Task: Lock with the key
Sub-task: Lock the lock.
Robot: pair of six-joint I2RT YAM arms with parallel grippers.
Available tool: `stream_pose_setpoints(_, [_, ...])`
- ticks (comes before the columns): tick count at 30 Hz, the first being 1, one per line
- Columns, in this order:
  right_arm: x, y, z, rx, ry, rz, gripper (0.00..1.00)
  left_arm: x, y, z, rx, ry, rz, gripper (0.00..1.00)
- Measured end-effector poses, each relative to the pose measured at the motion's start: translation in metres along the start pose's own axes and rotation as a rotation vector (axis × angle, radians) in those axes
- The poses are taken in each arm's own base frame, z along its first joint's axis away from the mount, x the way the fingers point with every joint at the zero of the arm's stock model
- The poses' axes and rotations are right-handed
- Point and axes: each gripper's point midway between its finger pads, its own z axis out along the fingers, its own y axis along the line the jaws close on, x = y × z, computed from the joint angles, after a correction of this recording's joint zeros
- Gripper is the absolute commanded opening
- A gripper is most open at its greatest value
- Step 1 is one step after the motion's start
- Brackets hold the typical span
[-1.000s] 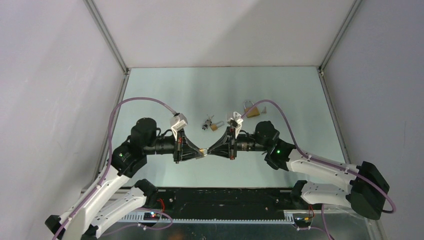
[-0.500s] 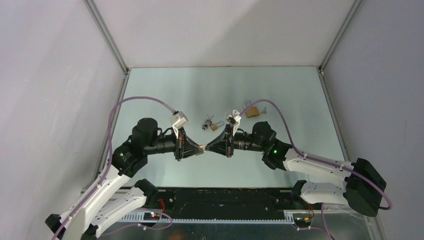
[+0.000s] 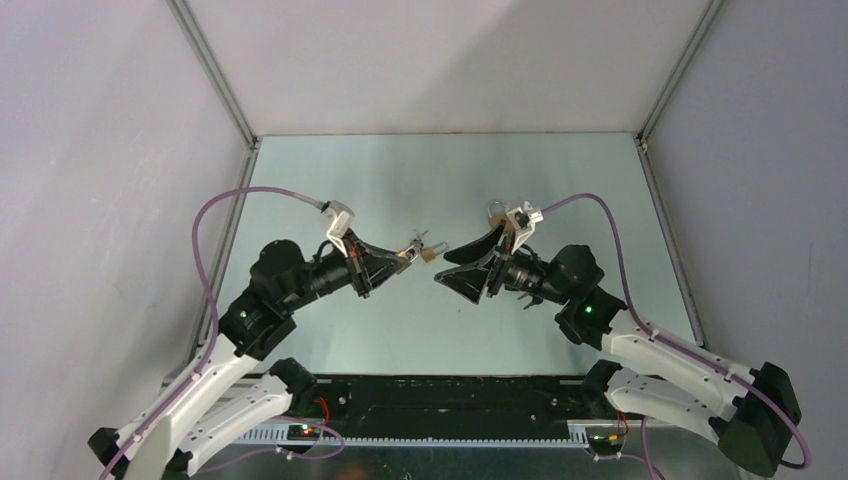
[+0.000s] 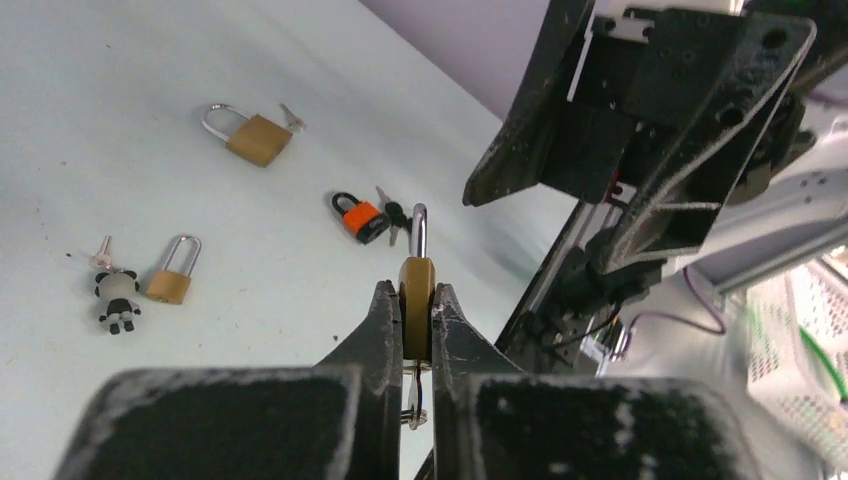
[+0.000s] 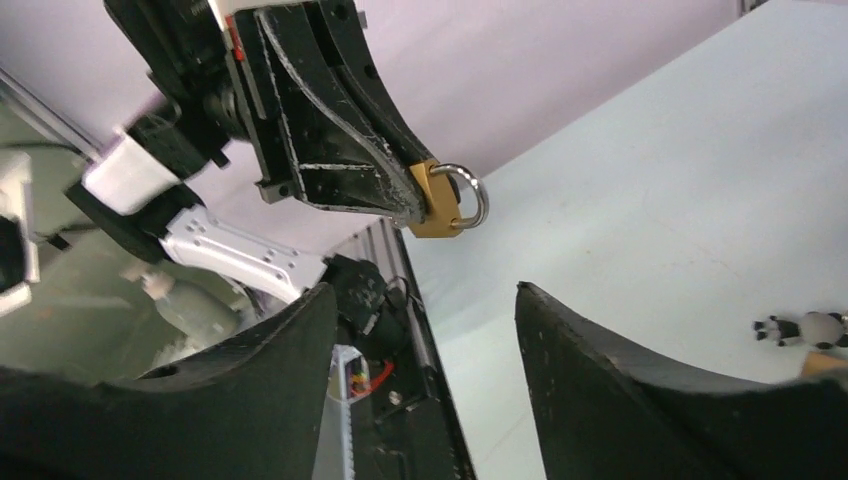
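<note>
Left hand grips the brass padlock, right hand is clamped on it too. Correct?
Not quite. The left hand does grip the brass padlock, but the right hand is open and apart from it, with nothing between its fingers. The right wrist view shows this.

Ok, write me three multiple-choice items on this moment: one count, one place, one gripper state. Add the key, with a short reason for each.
1. How many padlocks lie on the table in the left wrist view?
A. one
B. three
C. five

2. Where is the fourth padlock?
A. on the table too
B. clamped in the left gripper
C. in the right gripper

3. The right gripper is
A. open and empty
B. shut on a key
C. shut on a padlock

Key:
1 B: a large brass padlock, an orange padlock and a small brass padlock lie there.
2 B: the left gripper's fingers pinch its brass body.
3 A: its fingers stand wide apart with nothing between them.
</note>
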Motion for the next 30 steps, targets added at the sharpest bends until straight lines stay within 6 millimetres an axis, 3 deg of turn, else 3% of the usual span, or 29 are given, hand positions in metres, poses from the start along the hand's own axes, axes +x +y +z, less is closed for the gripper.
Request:
stream_pose_setpoints(5, [-0.008,0.004,0.001,0.011,-0.051,0.063,0.74,-0.020,-0.005,-0.004,-0.009,-0.085,-0.064,0.00])
stream_pose_setpoints(14, [-0.021,0.014,0.026,-0.037,-0.173,0.149,0.75,-0.056,-0.033,-0.013,0.091,-0.218,-0.186,0.03])
stream_pose_setpoints(22, [-0.054,0.028,0.037,-0.093,-0.266,0.158,0.71,-0.058,-0.039,-0.004,0.126,-0.204,-0.297,0.04])
stream_pose_setpoints(26, [-0.075,0.041,0.039,-0.147,-0.315,0.144,0.60,-0.058,-0.040,-0.003,0.134,-0.201,-0.320,0.04])
stream_pose_setpoints(30, [-0.079,0.046,0.048,-0.199,-0.313,0.160,0.54,-0.062,-0.048,-0.005,0.177,-0.206,-0.319,0.04])
